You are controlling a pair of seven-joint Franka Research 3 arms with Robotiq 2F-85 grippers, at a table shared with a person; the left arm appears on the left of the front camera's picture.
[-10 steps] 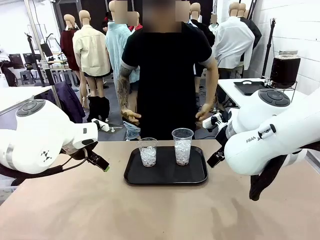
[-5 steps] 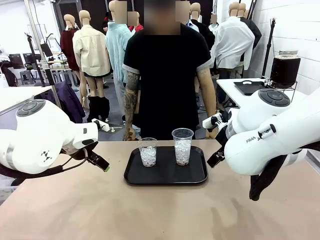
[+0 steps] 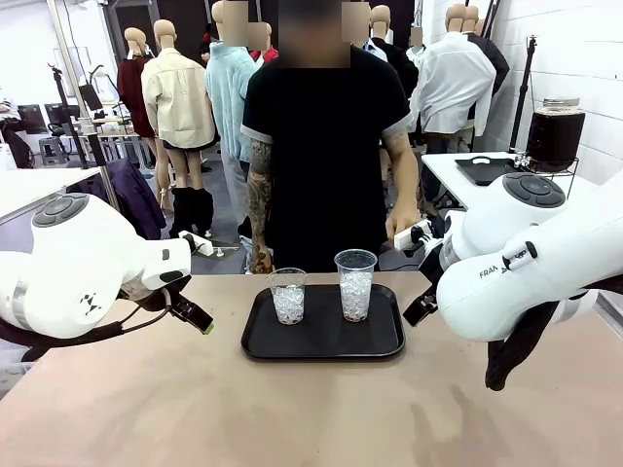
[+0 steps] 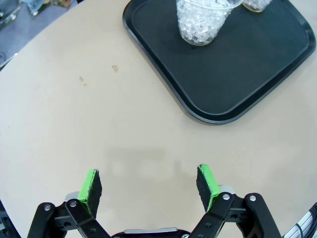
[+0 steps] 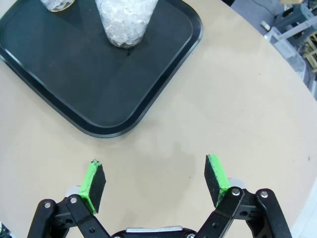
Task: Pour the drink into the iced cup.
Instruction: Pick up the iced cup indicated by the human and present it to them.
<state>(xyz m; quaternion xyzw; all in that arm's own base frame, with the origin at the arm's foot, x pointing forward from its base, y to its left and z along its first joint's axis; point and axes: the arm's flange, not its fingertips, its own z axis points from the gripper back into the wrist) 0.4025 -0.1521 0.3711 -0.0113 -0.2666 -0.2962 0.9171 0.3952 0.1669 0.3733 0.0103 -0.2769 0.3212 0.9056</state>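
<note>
Two clear plastic cups of ice stand on a black tray (image 3: 323, 341) at the far middle of the table: a shorter iced cup (image 3: 288, 297) on the left and a taller one (image 3: 355, 285) on the right. The drink looks to be the nearly black liquid in a lidded glass jar (image 3: 555, 134) on a side table at the back right. My left gripper (image 4: 148, 181) hovers open over bare table, left of the tray (image 4: 247, 84), with the shorter cup (image 4: 203, 20) ahead of it. On the other side of the tray (image 5: 74, 89), my right gripper (image 5: 154, 173) is open too, the taller cup (image 5: 126, 20) ahead of it.
A person in a black shirt (image 3: 326, 146) stands at the table's far edge behind the tray, the arm on the left hanging down, the other hand held forward. The tan tabletop (image 3: 292, 418) stretches bare in front of the tray. A second black tray (image 3: 487, 170) lies on the side table by the jar.
Of the person's hands, held forward near the table's far edge a second ago, only the one on the left has dropped to the side. Both arms and the cups have stayed still.
</note>
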